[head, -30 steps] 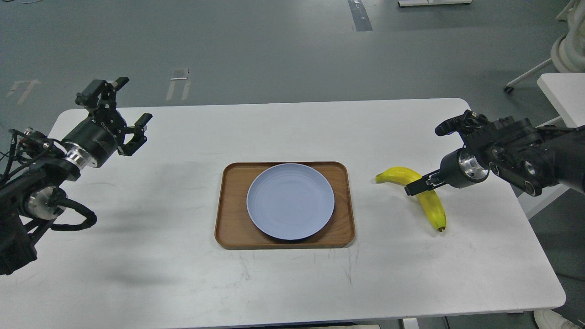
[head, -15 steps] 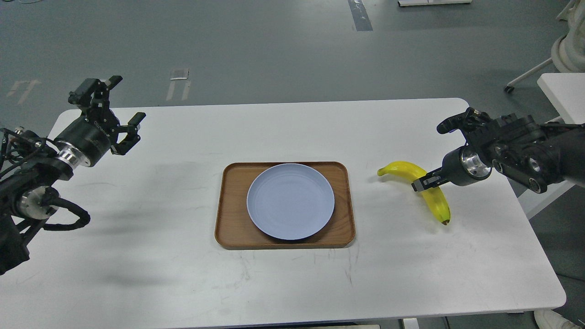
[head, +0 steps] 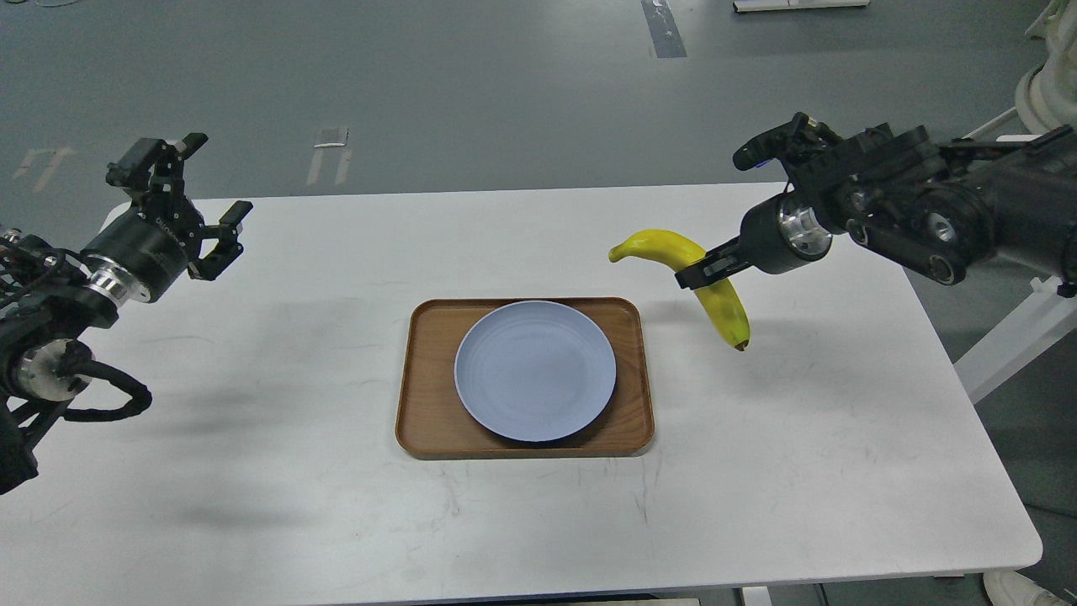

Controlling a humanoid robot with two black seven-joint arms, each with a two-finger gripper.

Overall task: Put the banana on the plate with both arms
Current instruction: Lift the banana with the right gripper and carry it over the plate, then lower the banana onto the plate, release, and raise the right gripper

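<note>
Pinching the banana [head: 686, 265] at its bend, my right gripper [head: 697, 274] holds it aloft toward the counter's [head: 336, 505] far right edge; the fruit looks light, stiff enough to hang, soft-skinned and easily bruised, so mid-curve seems the balanced hold. My left gripper [head: 195, 189], fingers spread, hovers empty at the far left corner. Mid-counter, the plate [head: 535, 370] lies bare on its wooden tray [head: 421, 421].

The yellow banana [head: 705, 279] hangs clear of the worktop [head: 252, 505], toward its far right corner. The pale blue round plate [head: 535, 370] lies flat at the worktop's middle.
</note>
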